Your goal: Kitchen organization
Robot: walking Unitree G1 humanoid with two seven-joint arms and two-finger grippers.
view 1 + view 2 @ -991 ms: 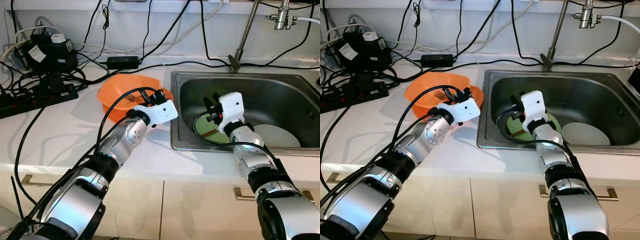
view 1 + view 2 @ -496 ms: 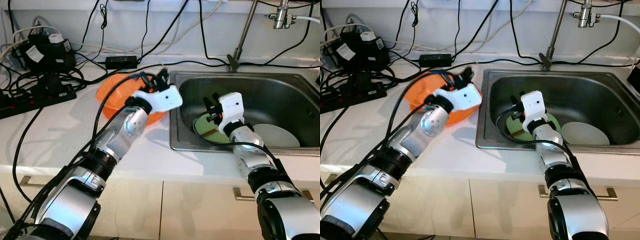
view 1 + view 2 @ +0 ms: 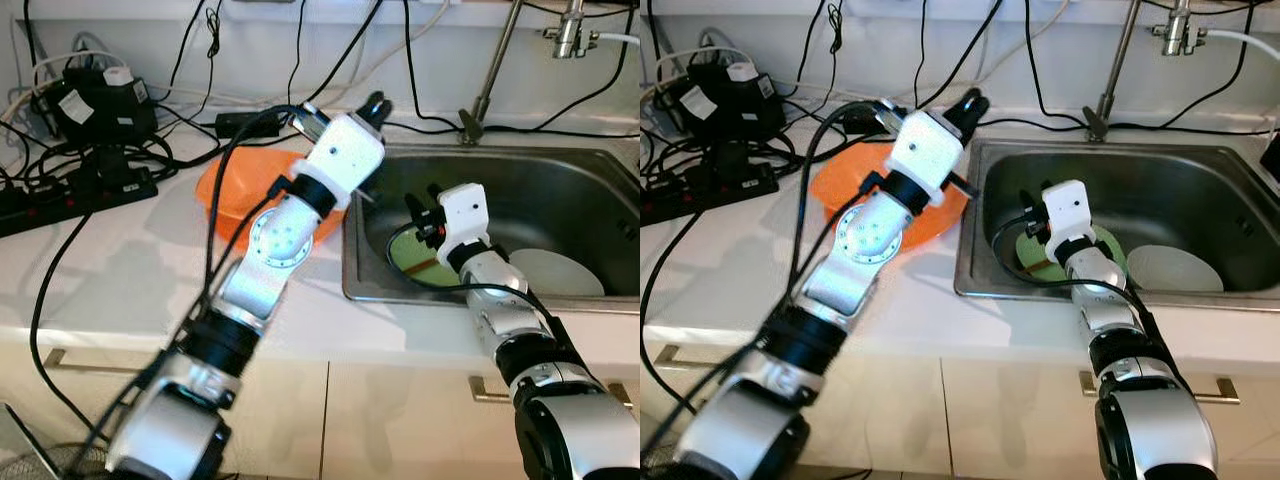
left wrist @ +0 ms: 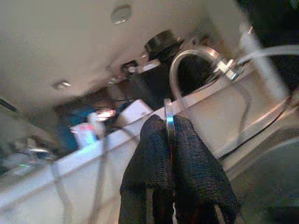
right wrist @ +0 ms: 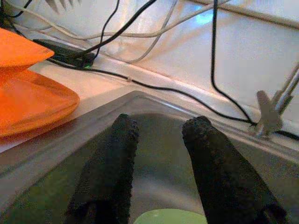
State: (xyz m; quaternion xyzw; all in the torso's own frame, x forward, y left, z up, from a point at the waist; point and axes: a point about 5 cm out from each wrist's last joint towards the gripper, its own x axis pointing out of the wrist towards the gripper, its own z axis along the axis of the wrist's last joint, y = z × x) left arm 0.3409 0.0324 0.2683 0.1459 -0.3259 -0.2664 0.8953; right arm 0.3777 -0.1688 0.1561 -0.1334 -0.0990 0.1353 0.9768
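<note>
The left gripper (image 3: 374, 103) is raised above the orange bowl (image 3: 235, 190) on the surface (image 3: 110, 260), its jaws clamped on a thin metal utensil (image 4: 169, 122). The right gripper (image 3: 422, 215) is held over the green plate (image 3: 415, 260) in the sink (image 3: 560, 190), jaws apart and holding nothing.

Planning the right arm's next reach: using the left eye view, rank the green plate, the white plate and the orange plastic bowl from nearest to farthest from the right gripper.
1. Green plate, in the sink just beneath the right gripper.
2. White plate, on the sink floor to the gripper's right.
3. Orange plastic bowl, on the counter left of the sink.
</note>
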